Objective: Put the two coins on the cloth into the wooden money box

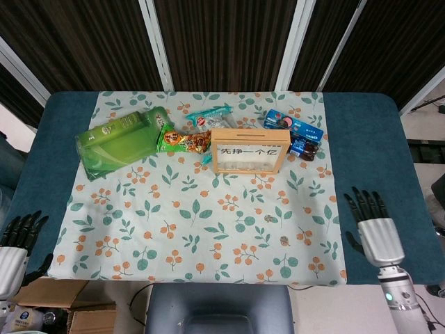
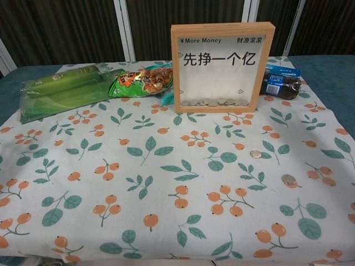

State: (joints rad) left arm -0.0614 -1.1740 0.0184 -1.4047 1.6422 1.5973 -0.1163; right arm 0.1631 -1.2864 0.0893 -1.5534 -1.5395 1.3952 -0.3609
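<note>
Coins (image 2: 255, 154) (image 2: 288, 179) lie near each other on my cloth (image 1: 208, 236), short of the money box (image 1: 248, 150), while both hands (image 1: 373, 229) (image 1: 15, 247) hover empty, fingers apart.

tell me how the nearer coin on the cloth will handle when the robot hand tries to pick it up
The nearer coin lies flat on the soft cloth, so likely hard to get under. Thin and smooth-looking, it may slip. Tilted on edge, it could roll.

Staged test room, cloth-covered table (image 1: 361, 132), dark slatted wall panels (image 1: 222, 42), cardboard boxes (image 1: 62, 306) underneath
</note>
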